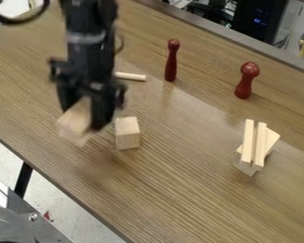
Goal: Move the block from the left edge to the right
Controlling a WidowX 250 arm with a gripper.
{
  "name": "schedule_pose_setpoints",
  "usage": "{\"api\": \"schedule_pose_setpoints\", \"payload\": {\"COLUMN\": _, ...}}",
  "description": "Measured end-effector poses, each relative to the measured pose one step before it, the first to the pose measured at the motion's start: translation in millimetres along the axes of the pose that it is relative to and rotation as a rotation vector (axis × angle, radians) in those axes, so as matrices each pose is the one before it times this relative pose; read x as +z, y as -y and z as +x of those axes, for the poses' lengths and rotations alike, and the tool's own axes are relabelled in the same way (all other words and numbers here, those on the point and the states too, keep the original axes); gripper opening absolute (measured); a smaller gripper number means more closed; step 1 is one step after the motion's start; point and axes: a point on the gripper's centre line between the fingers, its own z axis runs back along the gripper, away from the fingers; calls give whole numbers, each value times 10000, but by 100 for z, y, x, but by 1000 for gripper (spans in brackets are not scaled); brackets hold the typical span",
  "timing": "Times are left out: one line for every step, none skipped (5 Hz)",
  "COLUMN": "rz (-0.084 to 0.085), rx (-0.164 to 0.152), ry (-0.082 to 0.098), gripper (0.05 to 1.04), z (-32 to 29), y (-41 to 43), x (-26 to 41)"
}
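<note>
While a brown wood-grain counter (199, 190) runs slantwise across most of the view, a pale floor (62, 209) shows past its lower left edge, with a black leg (23, 179) and part of a metal frame (24, 219) in that corner. A dark strip (218, 34) borders the far edge; beyond it, upper right, stands a black computer case (259, 21) with small blue lights, cables near it.

Arm (88, 45) comes in from the top, left of center, roughly vertical, gripper (83, 119) pointing down over the left part of the counter. Black cable (18, 21) loops at upper left. Gripper is clamped on a pale wood block (74, 122), the task's block, held tilted between the fingers. Blurry there; can't tell if the block touches the counter.

Second block (127, 133), pale wood, upright, just right of the gripper. Wooden rod (130, 76) lies behind, partly hidden by the arm. Two red pins, a slimmer one (172, 60) and a rounder-headed one (246, 80), stand farther back. At right, two narrow sticks (261, 146) lie side by side across a flat wood piece (272, 139).
</note>
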Motion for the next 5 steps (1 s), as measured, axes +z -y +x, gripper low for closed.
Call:
{"api": "schedule_pose_setpoints", "payload": {"rz": -145, "rx": -107, "ry": 295, "gripper": 619, "z": -208, "y": 2305, "x": 3925}}
{"api": "schedule_pose_setpoints", "payload": {"rz": -328, "rx": -181, "ry": 60, "gripper": 619, "z": 403, "y": 2427, "x": 2468}}
{"api": "schedule_pose_setpoints", "payload": {"rz": -257, "rx": -49, "ry": -445, "gripper": 619, "z": 629, "y": 2695, "x": 300}}
{"api": "schedule_pose_setpoints", "payload": {"rz": -215, "rx": -161, "ry": -718, "gripper": 619, "z": 1013, "y": 4129, "x": -969}}
{"api": "schedule_pose_setpoints", "payload": {"rz": 303, "rx": 150, "ry": -136, "gripper": 619, "z": 880, "y": 2734, "x": -927}}
